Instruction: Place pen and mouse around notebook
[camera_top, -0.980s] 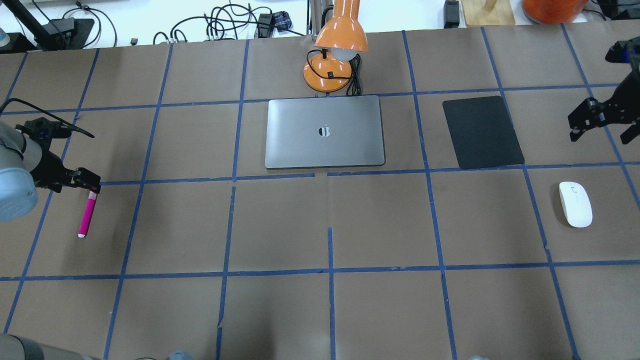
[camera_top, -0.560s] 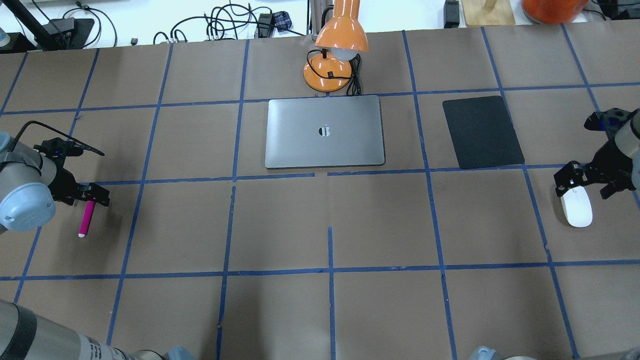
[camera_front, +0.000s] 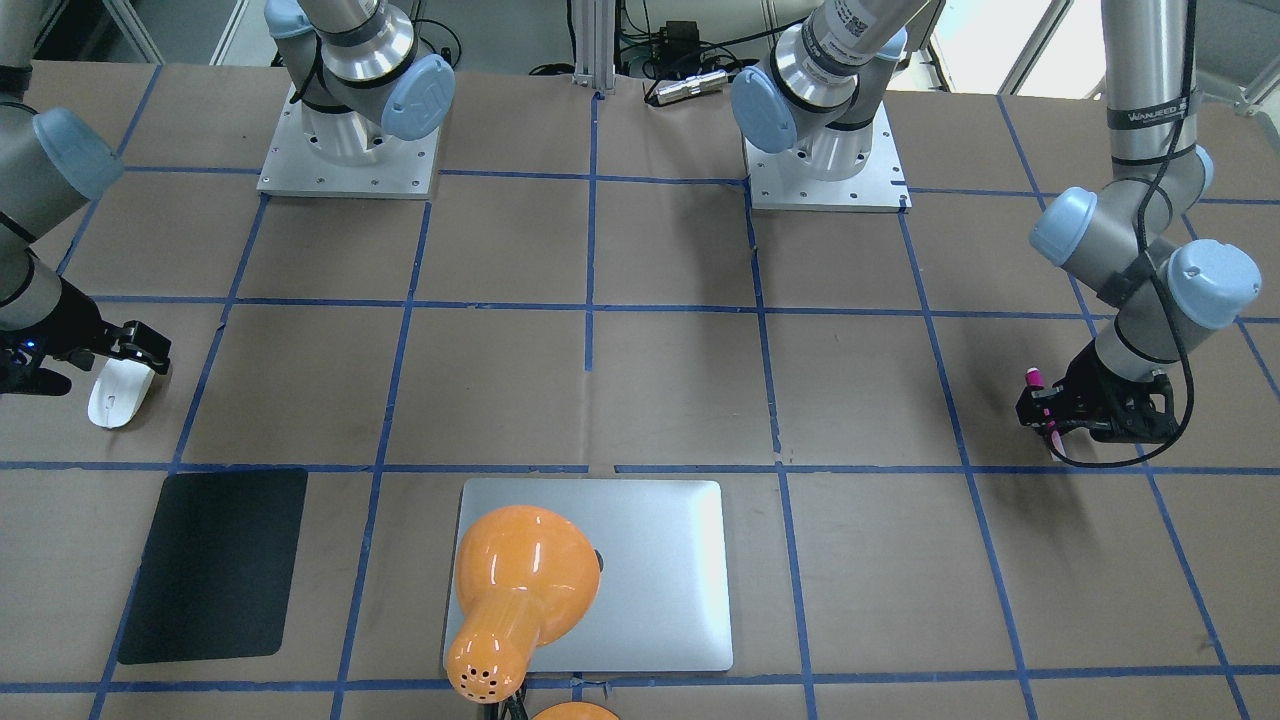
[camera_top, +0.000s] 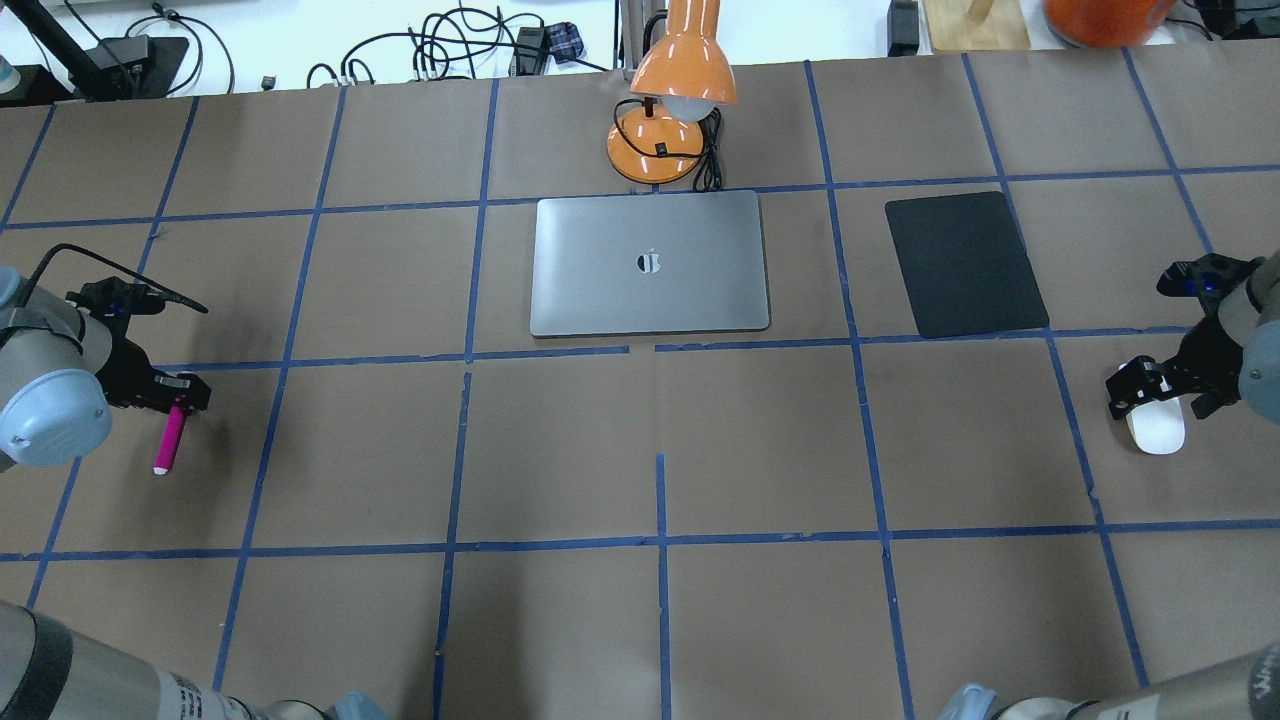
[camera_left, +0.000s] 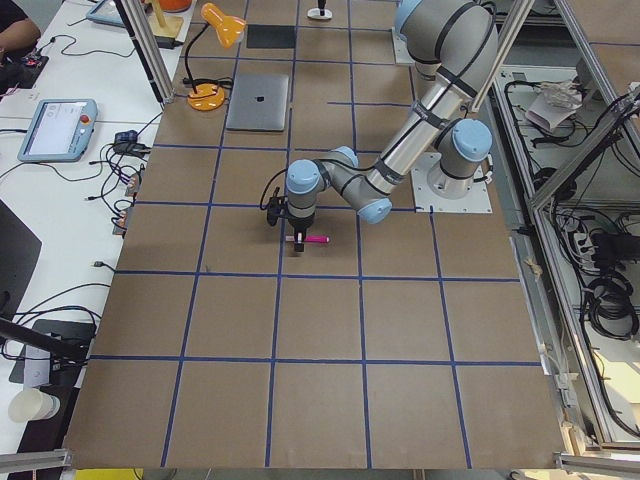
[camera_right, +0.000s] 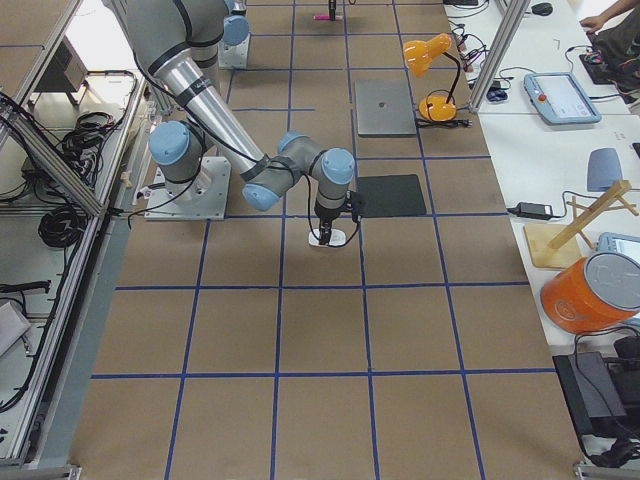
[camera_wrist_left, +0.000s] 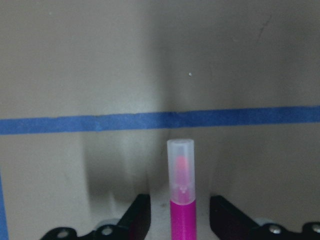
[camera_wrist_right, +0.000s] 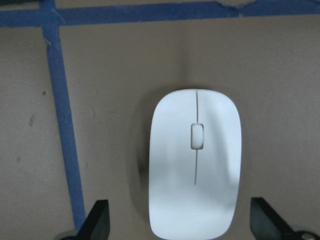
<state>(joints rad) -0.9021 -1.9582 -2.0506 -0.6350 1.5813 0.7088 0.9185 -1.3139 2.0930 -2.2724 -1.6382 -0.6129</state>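
A: Front-facing view first. Where is everything?
B: The left end effector (camera_front: 1050, 415) is down over the pen (camera_front: 1032, 378) at the view's right. The right end effector (camera_front: 97, 368) sits over the mouse (camera_front: 112, 405) at the left. Both things lie well apart from the notebook (camera_front: 670, 570), which is partly hidden by the orange lamp (camera_front: 520, 585).

A: Overhead, what has changed?
B: A second ago the right end effector hung beside the black pad (camera_top: 965, 265), well clear of the mouse. It has since come down over the mouse's far end. The left one has slid from the pen's far tip further along the barrel. Neither thing has shifted on the tabletop (camera_top: 760, 440), so I judge that the left grasp is closing, the right one is about to close and nothing is carried yet.

A: The side views?
B: From the left, the pen lies flat under the near arm's tool. From the right, the mouse sits under the near arm's tool. Both are too small to judge the jaws.

A: Left wrist?
B: The jaws are closing, one on each side of the magenta barrel, with gaps. The long axis runs straight away from the camera, pale cap leading toward a blue tape line (camera_wrist_left: 160, 121). Overhead, that axis runs near-to-far, cap away from the robot.

A: Right wrist?
B: The jaws are spread wide astride the mouse, not touching it. Its long axis runs up the view, wheel toward the top.
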